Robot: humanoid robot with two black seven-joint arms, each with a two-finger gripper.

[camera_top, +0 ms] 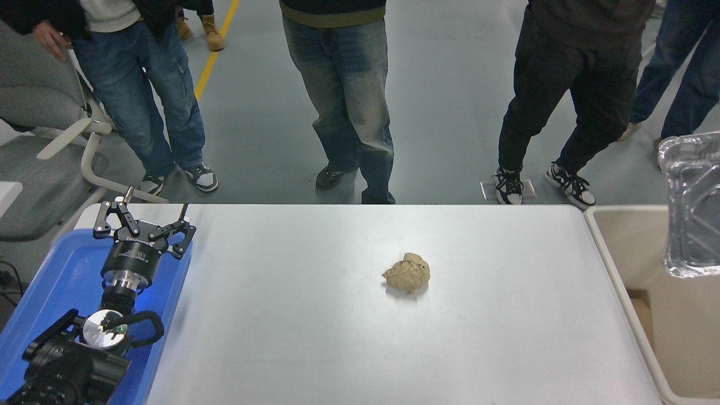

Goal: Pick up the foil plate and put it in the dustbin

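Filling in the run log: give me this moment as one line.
stage: carry | foil plate: raised over dustbin, cut off at right edge | right gripper: out of view | left gripper: open, parked over blue tray | paper ball: on table

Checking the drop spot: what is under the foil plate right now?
Under the foil plate sits the open dustbin, its beige inner wall showing. The frame edge cuts off the plate's right part and whatever holds it.

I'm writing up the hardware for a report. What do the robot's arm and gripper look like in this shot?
Only the left arm shows; the right is out of view. It is black, built of chunky jointed segments, with a round silver disc at one joint. A shiny metal ring joins a black cylindrical wrist to the left gripper, which has black linkage fingers dotted with silver bolts.
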